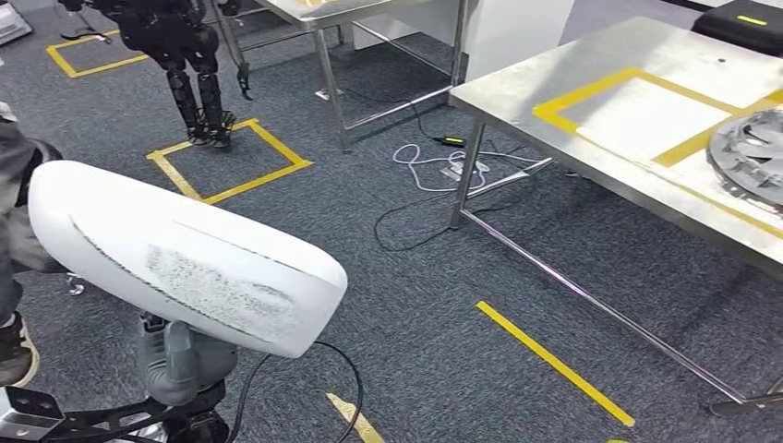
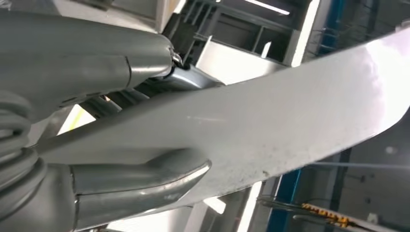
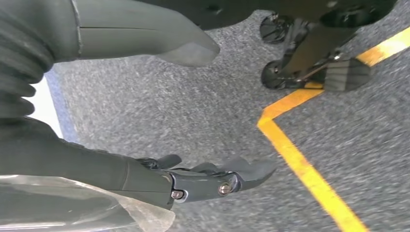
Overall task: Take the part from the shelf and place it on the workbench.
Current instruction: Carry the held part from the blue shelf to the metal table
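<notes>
The part [image 1: 185,258] is a large white curved panel with a speckled grey patch, tilted at the lower left of the head view. My left hand [image 1: 180,355] grips it from underneath. In the left wrist view the panel [image 2: 270,125] runs across the picture, clamped between the thumb [image 2: 145,176] and the darker fingers [image 2: 159,87] of my left hand [image 2: 58,72]. The steel workbench [image 1: 554,111] stands to the right, apart from the panel, with a yellow taped rectangle [image 1: 637,78] on its top. My right hand [image 3: 159,176] hangs over the carpet with fingers apart and holds nothing.
A round grey finned part [image 1: 752,152] lies at the workbench's right end. Cables [image 1: 434,161] trail on the carpet by the bench leg. Another steel table [image 1: 369,14] and another robot's dark legs [image 1: 198,88] stand farther back. A person [image 1: 14,231] is at the left edge.
</notes>
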Robot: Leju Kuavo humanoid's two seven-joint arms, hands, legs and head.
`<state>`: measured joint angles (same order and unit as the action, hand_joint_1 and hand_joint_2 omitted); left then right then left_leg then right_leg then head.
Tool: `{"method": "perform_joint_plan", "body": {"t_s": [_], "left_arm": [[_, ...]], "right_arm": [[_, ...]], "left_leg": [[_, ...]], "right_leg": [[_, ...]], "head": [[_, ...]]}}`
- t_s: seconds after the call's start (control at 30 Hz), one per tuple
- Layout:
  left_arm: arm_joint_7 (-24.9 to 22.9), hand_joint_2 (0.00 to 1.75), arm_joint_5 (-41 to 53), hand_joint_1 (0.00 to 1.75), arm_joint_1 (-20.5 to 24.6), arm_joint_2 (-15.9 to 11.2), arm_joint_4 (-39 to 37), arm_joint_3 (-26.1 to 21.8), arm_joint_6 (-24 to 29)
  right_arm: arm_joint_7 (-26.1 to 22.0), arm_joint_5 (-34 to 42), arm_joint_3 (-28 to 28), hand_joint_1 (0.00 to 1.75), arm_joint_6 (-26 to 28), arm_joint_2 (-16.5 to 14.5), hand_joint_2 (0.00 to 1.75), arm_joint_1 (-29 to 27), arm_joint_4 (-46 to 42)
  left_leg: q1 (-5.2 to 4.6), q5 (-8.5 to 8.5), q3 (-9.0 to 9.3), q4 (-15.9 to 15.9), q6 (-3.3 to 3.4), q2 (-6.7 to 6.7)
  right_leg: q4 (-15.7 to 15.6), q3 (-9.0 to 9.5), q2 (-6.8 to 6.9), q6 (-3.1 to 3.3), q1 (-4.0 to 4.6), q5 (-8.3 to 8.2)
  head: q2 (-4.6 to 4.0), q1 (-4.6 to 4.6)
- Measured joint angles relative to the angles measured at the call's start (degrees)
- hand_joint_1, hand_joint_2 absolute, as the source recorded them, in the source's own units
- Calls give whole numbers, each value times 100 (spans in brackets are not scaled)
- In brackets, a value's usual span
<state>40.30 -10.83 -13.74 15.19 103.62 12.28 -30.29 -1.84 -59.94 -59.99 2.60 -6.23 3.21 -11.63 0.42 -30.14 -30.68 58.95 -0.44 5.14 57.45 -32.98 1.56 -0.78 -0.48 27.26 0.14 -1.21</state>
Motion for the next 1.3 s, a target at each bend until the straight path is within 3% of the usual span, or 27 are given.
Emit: {"method": "perform_joint_plan", "body": {"t_s": [0.07,0.13,0.17,0.2,0.23,0.3,0.37,0.4,0.47,0.53,0.6,0.67,0.7,0.77,0.8,0.87,0.9,0.97,1.03,1.1,1.17,1.2,1.23,1.3], "left_arm": [[0,175,9,175,-1,-7,4,0,14],[0,175,19,175,-2,-14,4,-1,20],[0,175,28,175,-1,-15,3,-1,15],[0,175,43,175,-1,-15,3,1,16],[0,175,59,175,0,-15,3,5,26],[0,175,96,175,2,-15,3,20,61],[0,175,115,175,6,-15,3,32,87],[0,175,118,175,9,-15,3,37,93],[0,175,117,175,16,-14,3,50,98],[0,175,117,175,21,-12,3,64,99],[0,175,116,175,23,-12,2,69,102],[0,175,110,175,25,-13,-2,68,107],[0,175,107,175,26,-13,-4,69,109],[0,175,100,175,27,-13,-6,70,112],[0,175,97,175,28,-13,-6,70,113],[0,175,87,175,30,-15,-6,70,115],[0,175,84,175,31,-16,-6,71,116],[0,175,76,175,33,-19,-4,75,114],[0,175,69,175,33,-26,-2,81,111],[0,175,68,175,32,-37,-3,80,113],[0,175,67,175,31,-45,-4,79,116],[0,175,67,175,31,-48,-4,79,116],[0,175,67,175,32,-48,-4,79,116],[0,175,68,175,32,-47,-3,80,116]], "right_arm": [[2,-2,-2,0,11,0,175,15,-2],[4,2,-4,0,37,0,175,35,-2],[6,7,-8,0,54,0,175,35,-2],[8,15,-16,0,75,0,175,30,-2],[10,24,-28,0,96,0,175,25,-3],[14,43,-56,0,127,-1,175,22,-3],[19,53,-83,0,140,-2,175,27,-3],[22,55,-96,0,143,-3,175,21,-4],[30,58,-120,0,147,1,175,-8,-5],[38,59,-136,0,152,7,175,-21,-6],[43,34,-138,0,157,9,175,-2,-7],[37,-10,-138,0,173,9,175,7,-7],[31,-28,-138,0,189,13,175,4,-9],[14,-48,-138,0,215,26,175,-4,-15],[7,-54,-138,0,221,33,175,3,-18],[1,-65,-138,0,221,40,175,28,-22],[2,-69,-138,0,220,39,175,38,-22],[21,-78,-138,0,228,39,175,32,-22],[43,-84,-139,0,262,39,175,20,-22],[52,-90,-140,0,303,39,175,32,-22],[59,-94,-140,0,321,39,175,44,-22],[62,-97,-140,0,324,39,175,41,-22],[68,-101,-140,0,325,39,175,34,-22],[77,-108,-140,0,328,35,175,25,-21]], "left_leg": [[17,-325,-235,566,-28,-299],[15,-621,-589,1311,-22,-428],[13,-633,-686,1490,-11,-446],[12,-527,-686,1450,10,-463],[11,-330,-588,1201,38,-503],[15,67,-277,457,109,-742],[12,190,-97,12,141,-951],[4,171,-79,-41,148,-970],[2,201,-57,-109,181,-846],[24,242,-27,-191,235,-679],[21,248,-20,-220,264,-501],[13,235,-18,-218,267,-321],[14,225,-13,-217,261,-237],[23,197,16,-214,227,-96],[17,175,36,-210,196,-35],[-16,128,76,-187,129,71],[-34,112,93,-177,101,122],[-27,77,128,-163,46,205],[5,-99,73,48,-10,10],[19,-466,-227,735,-29,-321],[14,-707,-591,1456,-9,-441],[9,-664,-671,1567,14,-455],[1,-507,-653,1454,48,-473],[-24,-33,-404,739,155,-669]], "right_leg": [[-11,8,-127,53,-10,-15],[-9,6,-285,81,3,-20],[-8,8,-367,87,12,-21],[-4,12,-455,89,19,-21],[1,17,-541,89,24,-22],[19,11,-701,76,31,-26],[35,-34,-835,29,19,-40],[31,-59,-893,-11,7,-53],[20,-126,-953,-87,-13,-66],[252,-287,-696,-138,9,92],[907,-616,-343,-174,17,439],[1505,-901,-222,-213,-6,642],[1539,-904,-192,-232,-22,597],[973,-567,-80,-260,-53,271],[571,-337,72,-266,-48,139],[69,-30,268,-209,-32,15],[20,1,292,-166,-16,33],[27,0,154,-73,-15,24],[15,12,25,3,-25,9],[10,14,-117,60,-26,-2],[12,13,-285,84,-6,-6],[13,19,-372,86,5,-6],[13,28,-460,86,16,-6],[13,42,-629,84,24,-8]], "head": [[1,23],[1,29],[1,29],[1,28],[1,28],[1,24],[1,24],[1,24],[1,22],[1,-11],[1,-38],[1,-37],[1,-38],[1,-41],[1,-44],[0,-33],[0,-22],[0,-4],[1,16],[1,43],[1,49],[1,48],[1,49],[1,47]]}}
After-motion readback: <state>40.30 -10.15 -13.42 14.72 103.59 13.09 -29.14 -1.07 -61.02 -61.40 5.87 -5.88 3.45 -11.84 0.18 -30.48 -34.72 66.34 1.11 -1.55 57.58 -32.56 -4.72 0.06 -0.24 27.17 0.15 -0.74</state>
